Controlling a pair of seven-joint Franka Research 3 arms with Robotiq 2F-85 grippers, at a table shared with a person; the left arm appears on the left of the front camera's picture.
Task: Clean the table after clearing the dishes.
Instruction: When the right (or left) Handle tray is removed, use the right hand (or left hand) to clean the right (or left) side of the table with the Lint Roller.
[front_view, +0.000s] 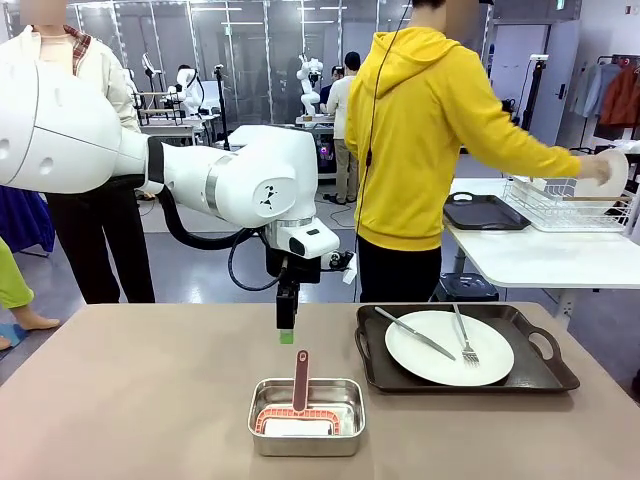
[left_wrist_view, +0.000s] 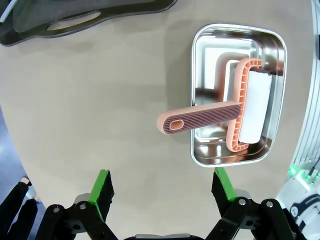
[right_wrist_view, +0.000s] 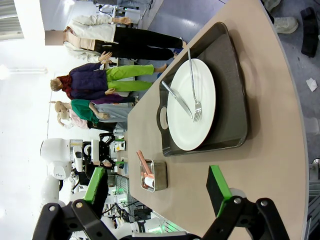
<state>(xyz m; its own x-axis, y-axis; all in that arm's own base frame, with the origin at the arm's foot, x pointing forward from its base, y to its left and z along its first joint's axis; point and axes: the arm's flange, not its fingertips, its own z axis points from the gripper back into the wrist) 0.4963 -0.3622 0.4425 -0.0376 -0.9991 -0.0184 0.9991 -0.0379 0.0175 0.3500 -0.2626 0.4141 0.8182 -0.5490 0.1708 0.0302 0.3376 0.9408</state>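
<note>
Left tool (front_view: 287, 335): jaws wide apart and empty; it hangs over the counter (front_view: 140, 400), just behind the steel pan (front_view: 352, 400).
Right tool (right_wrist_view: 157, 170): jaws spread, gripping nothing, raised off the counter and well apart from the dishes.
Steel pan: holds a pink-handled roller (front_view: 301, 380), white roll low in the pan; its handle reaches out past the rim on the side nearest the left tool.
Dishes on counter: a white plate (front_view: 440, 362) with knife (front_view: 414, 333) and fork (front_view: 464, 338) on a dark tray (front_view: 545, 378), near the pan's right side but apart from it.
Behind: a person in a yellow hoodie (front_view: 420, 130) at the white side table (front_view: 540, 255), hand on a second plate (front_view: 610, 172) at the wire rack (front_view: 560, 208); another dark tray (front_view: 485, 212) lies beside the rack.
</note>
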